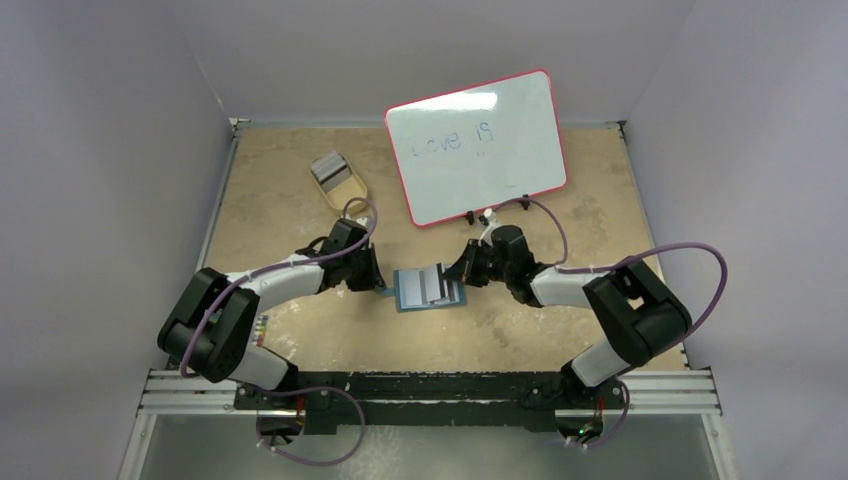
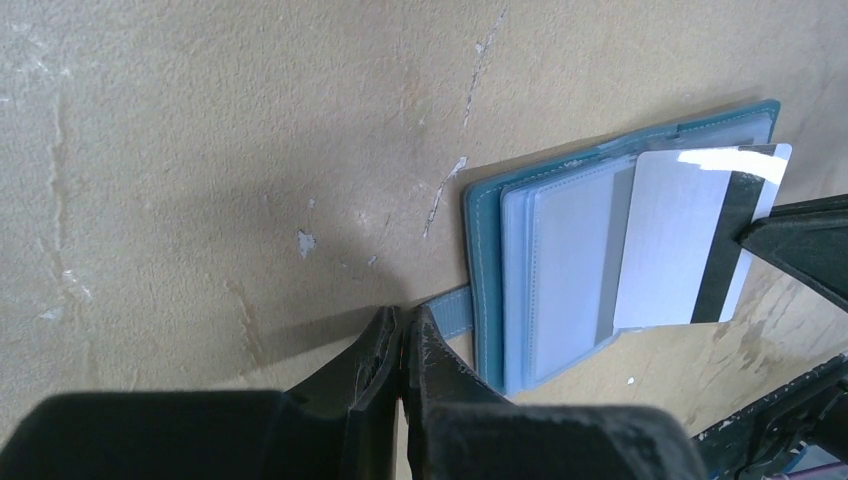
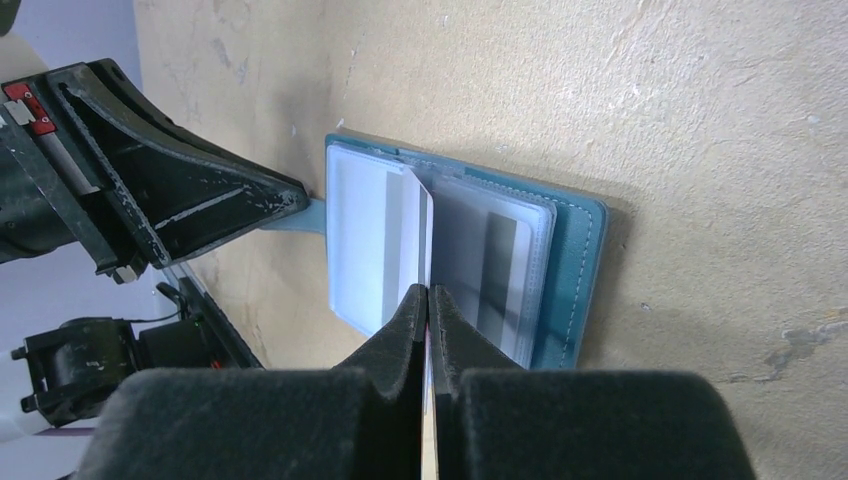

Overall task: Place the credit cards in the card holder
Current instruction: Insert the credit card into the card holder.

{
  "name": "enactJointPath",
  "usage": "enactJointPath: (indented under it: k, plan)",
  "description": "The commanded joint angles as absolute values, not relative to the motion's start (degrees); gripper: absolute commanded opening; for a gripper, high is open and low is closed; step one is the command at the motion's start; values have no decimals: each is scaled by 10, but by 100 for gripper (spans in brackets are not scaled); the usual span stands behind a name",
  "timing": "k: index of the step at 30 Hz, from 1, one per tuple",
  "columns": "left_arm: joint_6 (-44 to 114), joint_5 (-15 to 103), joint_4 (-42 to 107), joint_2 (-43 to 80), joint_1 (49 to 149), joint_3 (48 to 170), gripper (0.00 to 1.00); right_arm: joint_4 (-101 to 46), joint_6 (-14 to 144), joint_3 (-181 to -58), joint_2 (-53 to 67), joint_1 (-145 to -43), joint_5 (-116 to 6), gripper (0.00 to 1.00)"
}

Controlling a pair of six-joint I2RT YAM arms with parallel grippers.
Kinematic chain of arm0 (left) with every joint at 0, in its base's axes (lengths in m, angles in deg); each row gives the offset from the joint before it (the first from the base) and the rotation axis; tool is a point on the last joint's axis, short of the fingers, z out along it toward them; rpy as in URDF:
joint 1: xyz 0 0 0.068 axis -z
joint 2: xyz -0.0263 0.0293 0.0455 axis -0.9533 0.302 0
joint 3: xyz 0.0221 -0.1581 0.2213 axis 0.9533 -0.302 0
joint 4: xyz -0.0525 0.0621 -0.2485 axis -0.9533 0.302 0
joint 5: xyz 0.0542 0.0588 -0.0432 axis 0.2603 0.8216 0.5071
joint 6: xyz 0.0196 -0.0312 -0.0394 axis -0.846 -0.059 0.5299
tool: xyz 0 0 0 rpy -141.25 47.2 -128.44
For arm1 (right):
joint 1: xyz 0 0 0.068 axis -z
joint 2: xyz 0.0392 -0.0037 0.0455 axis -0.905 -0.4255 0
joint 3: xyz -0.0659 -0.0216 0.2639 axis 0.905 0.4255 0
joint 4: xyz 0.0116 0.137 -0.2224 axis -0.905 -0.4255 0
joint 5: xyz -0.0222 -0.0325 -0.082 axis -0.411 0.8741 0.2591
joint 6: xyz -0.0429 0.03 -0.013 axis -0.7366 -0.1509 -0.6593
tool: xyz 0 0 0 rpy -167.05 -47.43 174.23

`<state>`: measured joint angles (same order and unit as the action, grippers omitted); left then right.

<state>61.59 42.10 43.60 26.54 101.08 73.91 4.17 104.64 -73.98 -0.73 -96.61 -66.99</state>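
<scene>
The teal card holder lies open on the table between both arms, with clear sleeves showing and its teal cover flat on the board. My left gripper is shut at the end of the holder's snap tab, and the tab's tip is hidden behind one finger. My right gripper is shut on a grey-silver credit card with a dark stripe. The card is held over the open sleeves, and in the right wrist view the credit card shows edge-on. More credit cards lie in the tray.
A tan oval tray sits at the back left. A red-framed whiteboard stands at the back centre, close behind the right arm. Walls close off the table's left, right and far sides.
</scene>
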Motion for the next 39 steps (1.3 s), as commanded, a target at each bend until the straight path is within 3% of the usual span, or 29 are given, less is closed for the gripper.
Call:
enactJointPath:
  k: [1,19,29,39]
  plan:
    - [628,433,411,261,1015,734,0,72,1053,-727,4,-964,-652,0]
    - [637,443,406,262,1019,724,0,91,1059,-715,8,-964,-646,0]
    - [641,455,406,264,1020,719,0,50,1062,-724,67,-964,-633,0]
    - [644,451,402,265,1022,715,0,87,1071,-725,40,-964,-636,0]
